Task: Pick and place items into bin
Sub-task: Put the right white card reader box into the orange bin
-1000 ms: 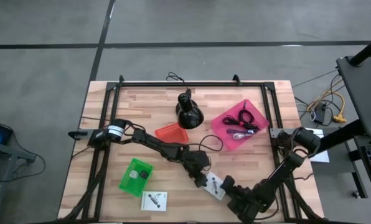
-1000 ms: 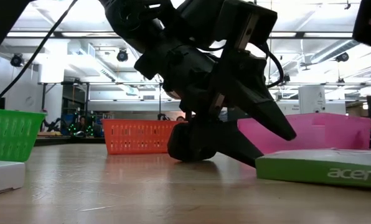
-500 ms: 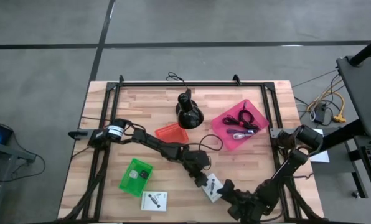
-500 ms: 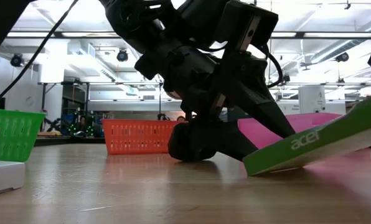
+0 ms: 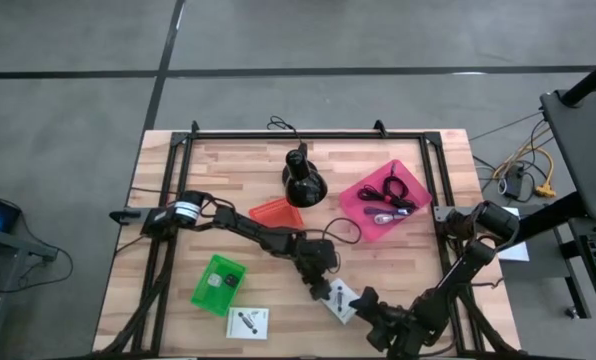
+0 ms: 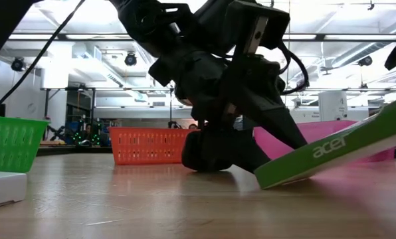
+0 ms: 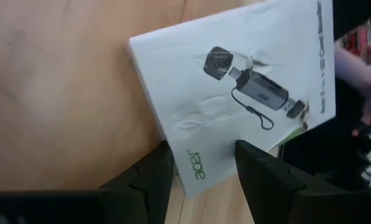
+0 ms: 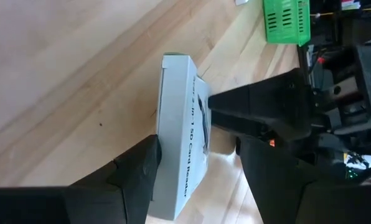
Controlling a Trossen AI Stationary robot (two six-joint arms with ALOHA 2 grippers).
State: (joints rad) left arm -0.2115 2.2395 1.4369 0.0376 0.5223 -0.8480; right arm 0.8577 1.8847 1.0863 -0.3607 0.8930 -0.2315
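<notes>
A flat white box [image 5: 343, 299] printed with a card reader, "acer" on its green edge [image 6: 331, 149], lies tilted near the table's front edge. Its low end [image 6: 264, 180] rests on the wood and its other end is raised. My left gripper [image 5: 325, 288] comes from the left, slanting down, open over that low end [image 7: 201, 168]. My right gripper [image 5: 370, 308] comes from the front right, open, with the raised end between its fingers [image 8: 197, 149]. The pink bin [image 5: 383, 200] at the back right holds black cables and a purple cord. My left gripper lays one finger [image 7: 260, 174] on the box's printed top face near its low corner [image 7: 226, 146], slanting down from the table's left. Whether the other finger touches the "acer" edge, I cannot tell. My right gripper has one finger [image 8: 139, 168] against the box's underside [image 8: 164, 124] at the raised end, and the other stands apart from the top face. That end is lifted clear while the opposite end stays on the table.
A black cone-shaped stand [image 5: 303, 180] is at the back middle, a small red basket [image 5: 275, 212] beside it. A green basket [image 5: 218, 283] with a dark item and a white card [image 5: 248, 322] lie at the front left. A metal frame borders the table.
The box has tipped: its end at my right gripper has risen off the table, while the end under my left gripper has stayed down. My right gripper has gone up a little with it. Both keep the same finger gap.
</notes>
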